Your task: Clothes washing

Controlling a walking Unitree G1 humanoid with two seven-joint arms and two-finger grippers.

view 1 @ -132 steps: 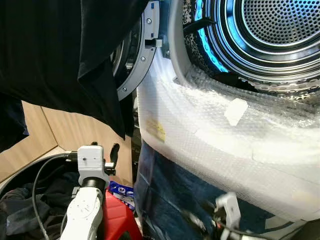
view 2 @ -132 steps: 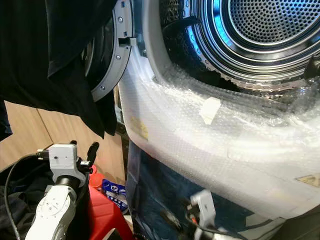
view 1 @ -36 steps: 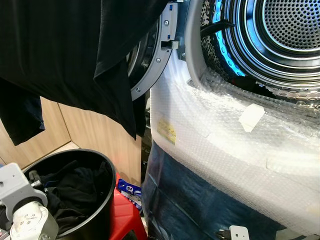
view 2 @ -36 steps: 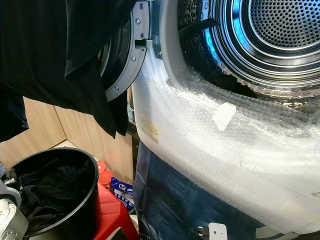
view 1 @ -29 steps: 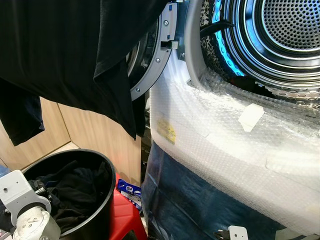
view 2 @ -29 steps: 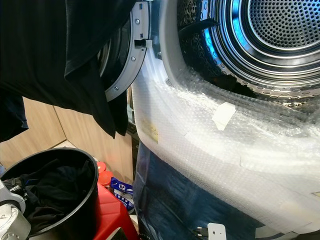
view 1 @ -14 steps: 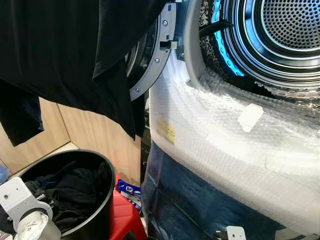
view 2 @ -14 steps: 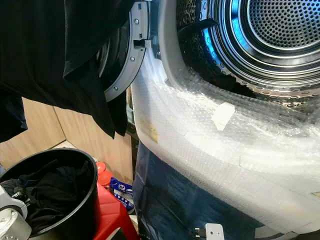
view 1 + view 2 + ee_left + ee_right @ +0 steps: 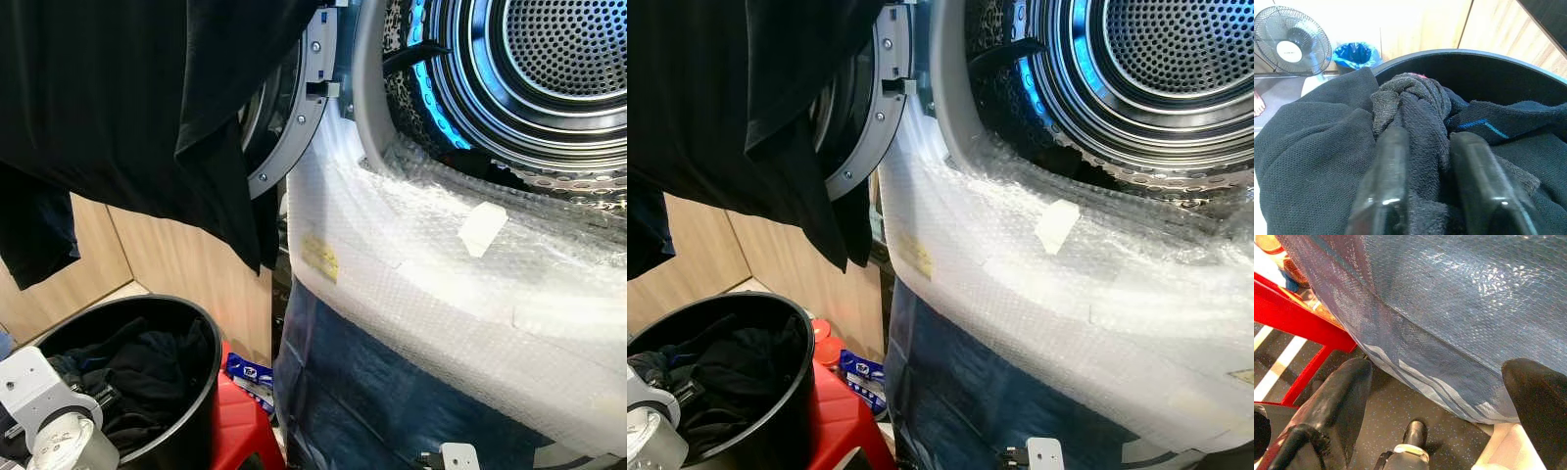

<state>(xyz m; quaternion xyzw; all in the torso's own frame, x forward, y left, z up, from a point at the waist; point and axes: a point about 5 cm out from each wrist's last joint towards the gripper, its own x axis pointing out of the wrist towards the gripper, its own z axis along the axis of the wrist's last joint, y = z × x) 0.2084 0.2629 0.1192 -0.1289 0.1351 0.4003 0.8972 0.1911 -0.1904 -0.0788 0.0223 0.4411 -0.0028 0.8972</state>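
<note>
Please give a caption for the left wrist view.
Left pincer closed on a dark sock inside the black laundry bucket.

Black bucket (image 9: 201, 387) with black clothes (image 9: 147, 377) inside; one dark sock (image 9: 1508, 122) marked with a thin blue stripe, another grey-brown knit sock (image 9: 1415, 105). Black shirt (image 9: 127, 108) hung over grey door ring (image 9: 294, 117). Silver perforated drum (image 9: 549, 69) lit blue at rim. White bubble wrap (image 9: 441, 264) with yellow label (image 9: 320, 257); dark blue panel (image 9: 372, 392) below. Red stool (image 9: 245, 431). Light wood wall (image 9: 176, 269). White fan (image 9: 1293, 41), blue bin (image 9: 1356, 54).
</note>
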